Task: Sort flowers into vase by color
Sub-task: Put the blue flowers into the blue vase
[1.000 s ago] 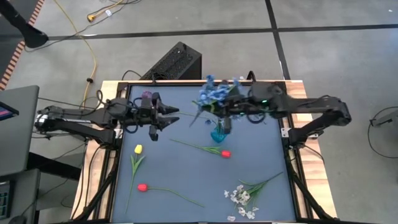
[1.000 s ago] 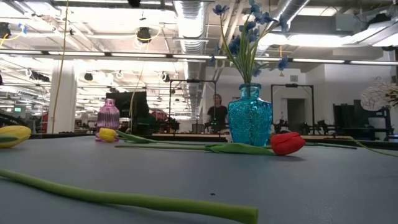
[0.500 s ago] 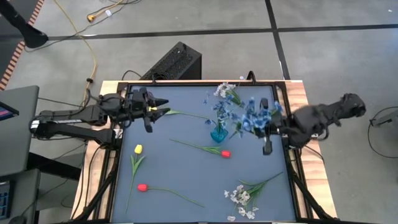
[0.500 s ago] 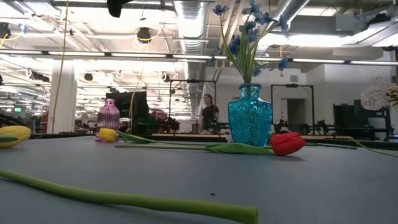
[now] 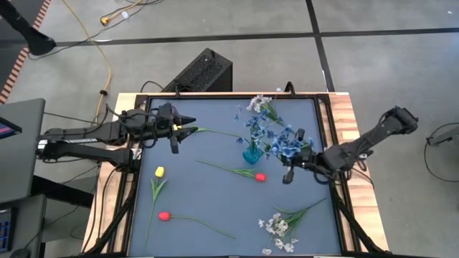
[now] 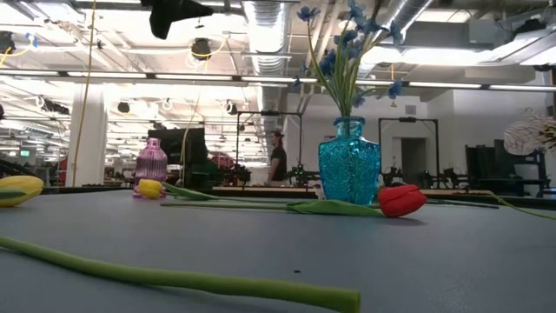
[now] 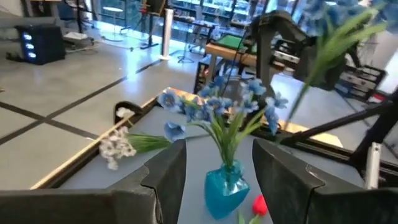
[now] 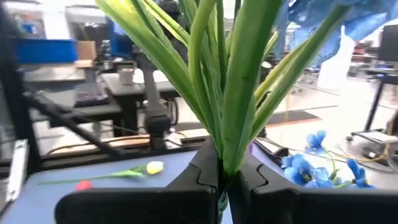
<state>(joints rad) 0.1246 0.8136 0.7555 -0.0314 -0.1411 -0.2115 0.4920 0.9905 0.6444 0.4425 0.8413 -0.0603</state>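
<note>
You find no readable text, label, brand, number or sign in any view, on the table or in the room behind it.

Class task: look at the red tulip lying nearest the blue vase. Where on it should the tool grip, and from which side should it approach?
Grip the red tulip mid-stem, coming straight down from above. It lies flat on the table with open mat around the stem, apart from the blue vase; the bud is probably too soft to pinch.
</note>
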